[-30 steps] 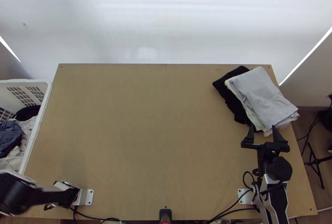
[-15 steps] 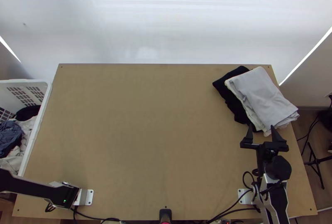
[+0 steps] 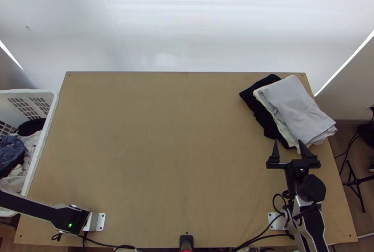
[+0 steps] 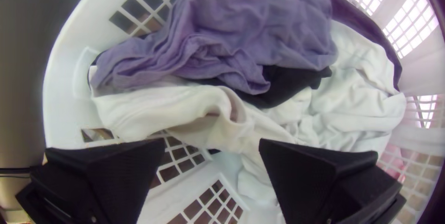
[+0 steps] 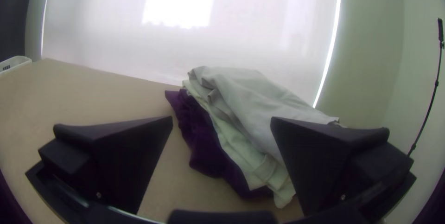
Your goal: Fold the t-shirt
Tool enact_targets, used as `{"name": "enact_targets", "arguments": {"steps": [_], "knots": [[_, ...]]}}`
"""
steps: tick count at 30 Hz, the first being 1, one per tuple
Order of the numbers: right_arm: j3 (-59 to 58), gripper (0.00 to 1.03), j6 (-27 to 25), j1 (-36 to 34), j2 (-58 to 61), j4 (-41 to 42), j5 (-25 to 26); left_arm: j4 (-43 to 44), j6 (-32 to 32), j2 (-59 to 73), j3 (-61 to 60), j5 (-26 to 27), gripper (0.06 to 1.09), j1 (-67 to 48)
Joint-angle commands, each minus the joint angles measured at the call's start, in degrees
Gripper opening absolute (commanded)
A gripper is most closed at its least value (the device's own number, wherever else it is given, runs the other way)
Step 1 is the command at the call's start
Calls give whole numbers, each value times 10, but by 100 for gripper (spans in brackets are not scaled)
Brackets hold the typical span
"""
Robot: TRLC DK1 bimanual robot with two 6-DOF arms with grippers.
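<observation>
Left gripper (image 4: 212, 144), fingers spread around nothing, faces into the basket (image 4: 60, 78): white cloth (image 4: 171, 109) nearest, bunched purple cloth (image 4: 259, 24) beyond, lying crosswise; either may be the t-shirt. Right gripper (image 3: 288, 141), also spread, is farther off.

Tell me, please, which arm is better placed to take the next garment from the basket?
The left, I would judge. The left gripper is open above the clothes in the white basket. The right gripper is by the folded pile, on the table's opposite side.
</observation>
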Motion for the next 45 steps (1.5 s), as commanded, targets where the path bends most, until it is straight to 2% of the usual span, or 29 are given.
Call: {"name": "enact_targets", "arguments": {"steps": [1, 5, 6, 8, 12, 16, 18, 24, 25, 27, 32, 36, 37, 39, 41, 45], "knots": [[0, 98, -15, 2, -15, 0, -2, 27, 19, 86, 44, -1, 104, -3], [0, 98, -25, 3, -23, 0, -2, 46, 41, 131, 71, -21, 100, -9], [0, 98, -29, 1, -23, 0, -2, 48, 39, 137, 78, -25, 84, -11], [0, 98, -31, -11, -25, 0, -2, 52, 28, 135, 96, -23, 6, -12], [0, 98, -31, -19, -28, 0, -2, -18, -11, 62, 112, 29, 9, -22], [0, 98, -28, -19, -26, 0, -2, -94, -73, -92, 127, 120, 9, -27], [0, 98, -28, -26, -22, 0, -2, -149, -119, -172, 170, 181, 9, -24], [0, 98, -27, -54, 1, 0, -2, -285, -187, -294, 285, 274, 9, -21], [0, 98, -26, -69, 12, 0, -2, -316, -196, -339, 300, 319, 9, -23], [0, 98, -20, -76, 12, 0, -2, -340, -215, -415, 304, 369, 9, -42], [0, 98, -16, -81, 8, 0, -2, -374, -241, -507, 293, 370, 9, -143], [0, 98, -3, -103, 2, 0, -2, -419, -278, -547, 291, 350, 9, -286], [0, 98, 0, -108, 0, 0, -2, -431, -286, -548, 291, 321, 9, -341], [0, 98, 7, -113, -2, 0, -2, -435, -318, -549, 278, 225, 9, -471], [0, 98, 8, -114, -2, 0, -2, -434, -332, -551, 257, 163, 9, -576], [0, 98, 14, -127, -13, 0, -2, -410, -358, -538, 221, 93, 9, -747]]}}
